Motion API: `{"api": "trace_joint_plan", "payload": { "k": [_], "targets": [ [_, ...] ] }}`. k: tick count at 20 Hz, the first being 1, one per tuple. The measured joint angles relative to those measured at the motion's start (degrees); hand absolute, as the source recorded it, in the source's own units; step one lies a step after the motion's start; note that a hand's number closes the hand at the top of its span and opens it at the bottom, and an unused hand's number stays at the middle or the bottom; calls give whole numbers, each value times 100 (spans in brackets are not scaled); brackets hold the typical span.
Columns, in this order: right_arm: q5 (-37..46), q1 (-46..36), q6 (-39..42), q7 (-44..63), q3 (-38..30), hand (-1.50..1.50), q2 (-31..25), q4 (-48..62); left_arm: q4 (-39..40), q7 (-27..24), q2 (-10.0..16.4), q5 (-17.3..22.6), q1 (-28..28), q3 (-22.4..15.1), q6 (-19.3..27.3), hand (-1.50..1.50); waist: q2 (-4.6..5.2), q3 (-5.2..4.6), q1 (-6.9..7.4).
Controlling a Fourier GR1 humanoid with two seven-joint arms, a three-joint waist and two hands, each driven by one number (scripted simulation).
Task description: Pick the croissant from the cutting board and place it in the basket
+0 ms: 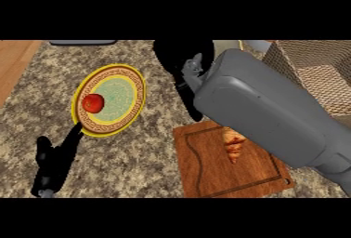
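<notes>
Right hand (179,60) sits up at the top centre of the frame, a black shape hovering over the speckled stone counter (137,167), and from this angle I cannot tell whether it is spread or closed. It shows only as a dark mass seen from behind. Its big grey forearm (267,111) slants across from the lower right and blocks a good part of the view.

Look beneath that forearm: the golden-brown croissant (234,145) lies on the brown wooden cutting board (205,172), lower centre-right, its upper end tucked out of sight under the arm. So the pick is not yet done, by my reading. The hand is beyond the board's far edge, and it would need to come down onto the pastry from there.

Woven tan wicker basket (302,56) waits in the upper right corner, just beyond the board, so the carry should be short.

Over on the left, a round yellow-rimmed plate (120,95) holds a red tomato (93,103), well apart from the action and no part of this job. Left hand (49,165) rests at the lower left with its fingers straight, pointing up towards the plate's near rim.
</notes>
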Motion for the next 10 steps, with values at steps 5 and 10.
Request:
{"api": "trace_joint_plan", "payload": {
  "k": [5,10],
  "targets": [
    [-541,-299,644,95,-116,-150,-169,195,-63,-48,-10,-23,109,44,1,0,-2,3,-38],
    [-893,-329,869,213,-151,-150,-272,114,-89,-65,-73,-82,153,56,31,0,2,12,-72]
  ]
}}
